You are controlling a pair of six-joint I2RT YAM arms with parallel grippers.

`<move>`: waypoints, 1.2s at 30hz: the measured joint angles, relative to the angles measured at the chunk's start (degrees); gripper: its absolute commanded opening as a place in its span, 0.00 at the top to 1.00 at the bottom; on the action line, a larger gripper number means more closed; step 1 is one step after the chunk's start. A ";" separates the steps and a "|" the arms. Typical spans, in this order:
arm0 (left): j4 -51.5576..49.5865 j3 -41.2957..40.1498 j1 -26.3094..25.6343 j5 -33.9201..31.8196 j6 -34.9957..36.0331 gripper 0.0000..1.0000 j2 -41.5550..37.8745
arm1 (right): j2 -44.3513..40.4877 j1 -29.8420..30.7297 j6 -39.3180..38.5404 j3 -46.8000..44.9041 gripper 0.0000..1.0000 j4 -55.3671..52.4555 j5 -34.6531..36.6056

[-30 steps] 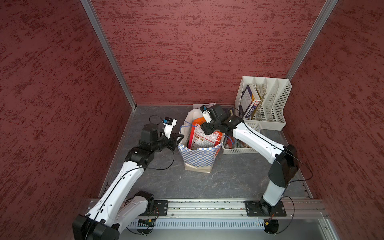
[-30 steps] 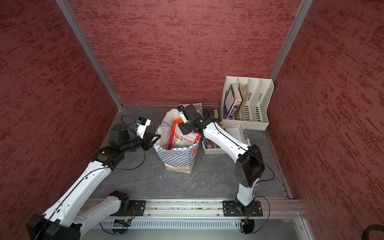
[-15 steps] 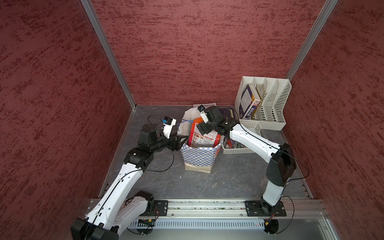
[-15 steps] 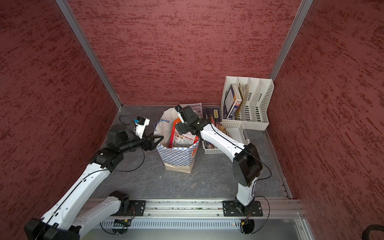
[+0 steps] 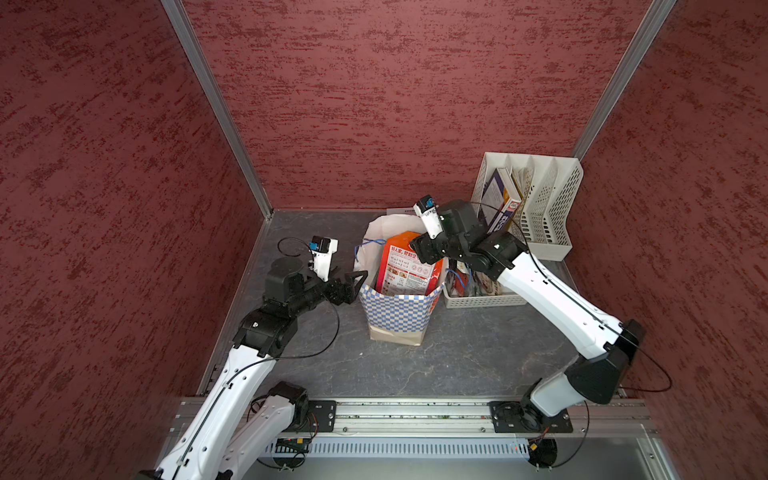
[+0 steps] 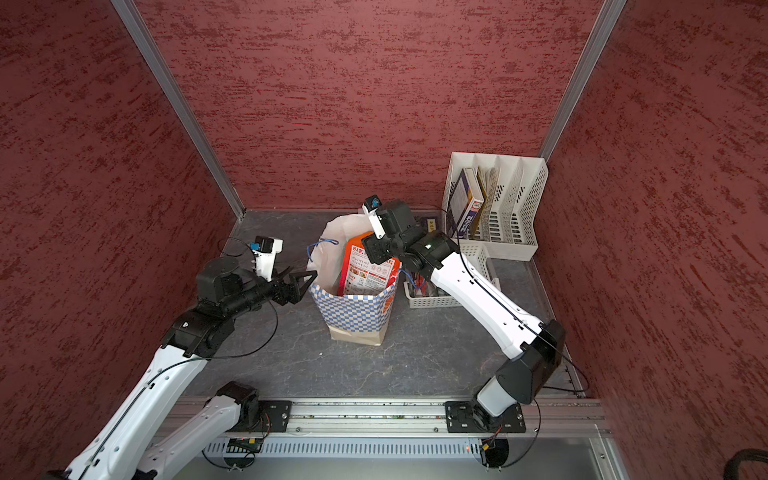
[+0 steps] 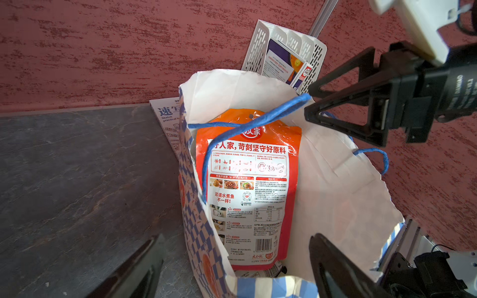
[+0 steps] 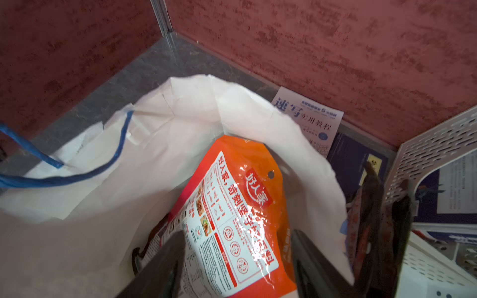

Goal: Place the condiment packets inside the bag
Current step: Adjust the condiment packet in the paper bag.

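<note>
Now, left gripper (image 5: 360,285) wide open beside bag (image 5: 399,312); right gripper (image 7: 308,102) part-open, empty, over packet (image 5: 405,271)

The bag (image 5: 399,316) hides the orange packet's (image 5: 405,270) foot; the right arm (image 5: 552,295) partly covers the basket (image 5: 482,300).

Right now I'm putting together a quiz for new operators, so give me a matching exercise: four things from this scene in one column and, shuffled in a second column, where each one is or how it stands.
Things
1. orange packet
2. file rack
3. booklet
4. left gripper

Places or states
A. open, beside the rim of the bag
B. lying on the floor behind the bag, by the back wall
C. standing inside the bag
D. in the back right corner, holding books

Pairs: 1-C; 2-D; 3-B; 4-A
</note>
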 measured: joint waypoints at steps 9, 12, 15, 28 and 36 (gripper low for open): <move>-0.13 0.00 0.00 -1.75 -0.13 0.09 1.05 | 13.64 1.31 1.31 6.21 0.51 -6.88 8.35; -0.11 0.00 0.00 -1.75 -0.11 0.09 1.20 | 17.62 1.29 0.76 10.27 0.55 -7.89 11.52; -0.09 0.00 0.00 -1.73 -0.07 0.09 1.20 | 21.14 1.31 -0.15 13.44 0.62 -8.09 13.42; 0.02 0.00 0.00 -1.09 0.02 0.09 2.93 | 31.12 1.31 -2.10 14.36 0.74 -5.88 2.91; 0.87 0.24 -0.02 -0.61 0.04 0.09 5.86 | 22.16 1.18 -3.48 7.34 0.43 -3.80 -7.67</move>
